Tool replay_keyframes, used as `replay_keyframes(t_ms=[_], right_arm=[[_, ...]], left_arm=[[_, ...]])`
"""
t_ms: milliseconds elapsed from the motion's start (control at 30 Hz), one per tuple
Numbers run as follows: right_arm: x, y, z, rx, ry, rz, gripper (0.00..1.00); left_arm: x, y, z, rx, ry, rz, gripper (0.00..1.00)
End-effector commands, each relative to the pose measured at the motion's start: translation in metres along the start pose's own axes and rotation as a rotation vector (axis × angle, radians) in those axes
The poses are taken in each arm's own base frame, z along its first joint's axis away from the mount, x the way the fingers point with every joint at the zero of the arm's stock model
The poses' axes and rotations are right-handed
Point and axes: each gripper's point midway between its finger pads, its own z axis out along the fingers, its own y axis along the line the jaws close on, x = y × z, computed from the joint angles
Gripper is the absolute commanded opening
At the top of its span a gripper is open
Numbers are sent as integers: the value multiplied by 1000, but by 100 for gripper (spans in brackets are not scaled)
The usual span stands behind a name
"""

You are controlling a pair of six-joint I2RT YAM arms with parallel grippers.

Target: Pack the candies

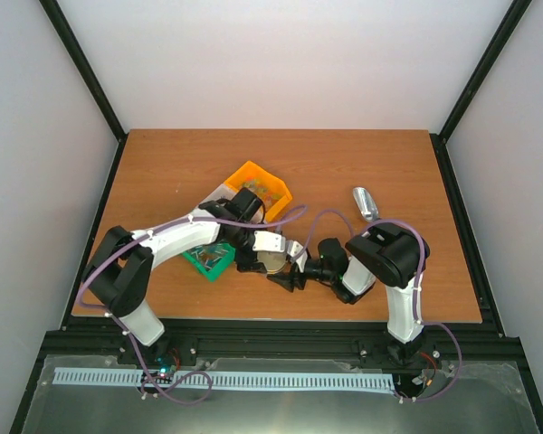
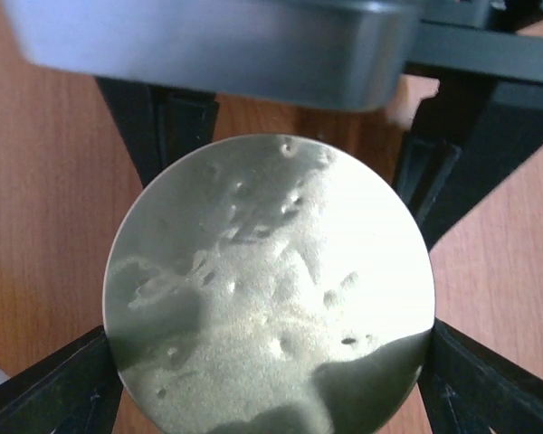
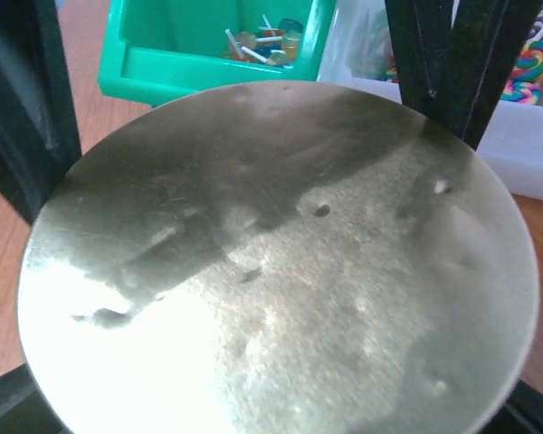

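Note:
A round silver metal tin (image 1: 273,260) hangs just above the table between both grippers. Its dented flat face fills the left wrist view (image 2: 271,289) and the right wrist view (image 3: 281,271). My left gripper (image 1: 253,262) is shut on its rim, with black fingers at both lower corners of its wrist view (image 2: 271,380). My right gripper (image 1: 294,274) is shut on the rim from the opposite side (image 3: 271,407). Small mixed candies (image 3: 267,43) lie in a green bin (image 3: 208,63). More candies (image 3: 536,59) sit in a clear container. What the tin holds is hidden.
An orange bin (image 1: 258,188) with some candies stands behind the grippers. The green bin (image 1: 208,260) sits under the left forearm, and the clear container (image 1: 221,193) is beside the orange one. A silver metal scoop (image 1: 366,202) lies to the right.

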Motion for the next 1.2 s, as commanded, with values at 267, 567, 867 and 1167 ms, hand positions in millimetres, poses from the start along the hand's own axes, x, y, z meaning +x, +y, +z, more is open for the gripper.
replay_keyframes(t_ms=[267,567,867,1167], right_arm=[[0,13,-1,-43,-8,-2,53],[1,3,1,20,4,17,62],[5,3,6,40,28,11,60],[9,1,8,46,49,23,60]], left_arm=[[-25,3,-15,-85,-121,-63,100],[-11,3,-8,-150,-133,-223,100],[-23,16,-8,-206,-190,-275,98],[-19,6,-4,-157,-163,-225,100]])
